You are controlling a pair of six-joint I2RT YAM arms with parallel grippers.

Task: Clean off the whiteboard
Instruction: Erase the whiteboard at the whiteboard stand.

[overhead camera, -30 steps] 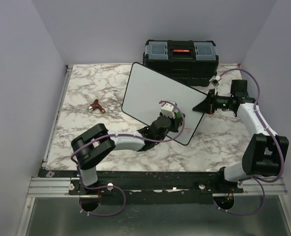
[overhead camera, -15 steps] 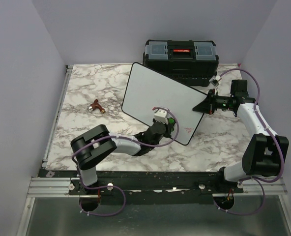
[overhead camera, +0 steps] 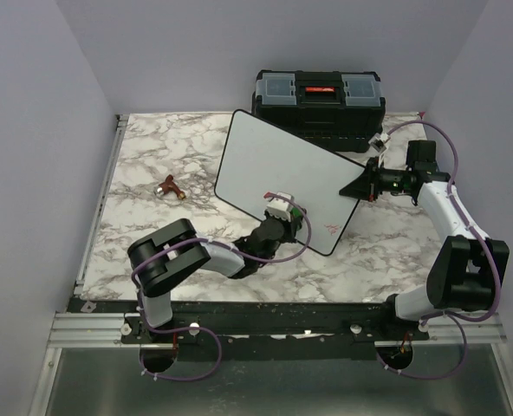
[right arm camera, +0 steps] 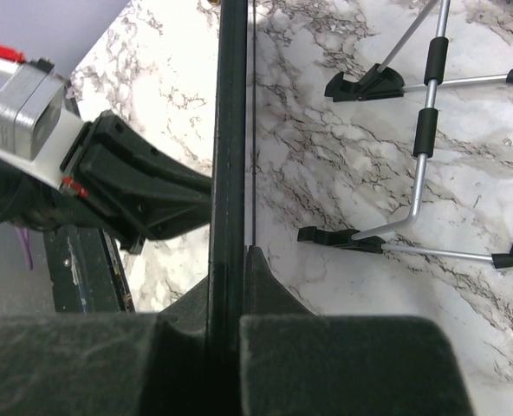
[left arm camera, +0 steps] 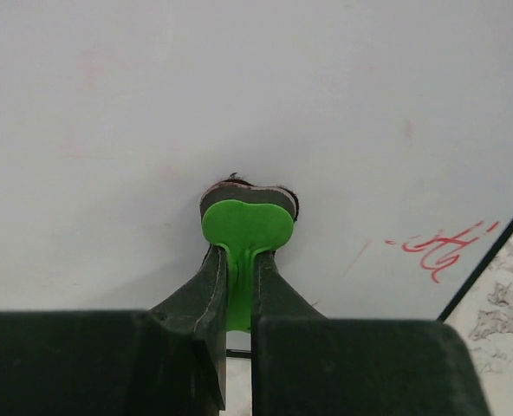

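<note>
Left wrist: left hand (left arm camera: pixel 239 264) clamps green eraser (left arm camera: pixel 246 227) against whiteboard (left arm camera: pixel 239 87); right hand (right arm camera: pixel 230 260) pinches its edge.

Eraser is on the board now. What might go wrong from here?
The red marks sit at the whiteboard corner, right of the eraser; a stroke could miss them or run off the edge.
The right gripper pinches only the thin frame; hard pressure from the left gripper might make the board slip.

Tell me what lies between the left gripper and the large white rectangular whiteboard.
A rounded green eraser, clamped in the left gripper, touching the whiteboard; see the left wrist view.
</note>
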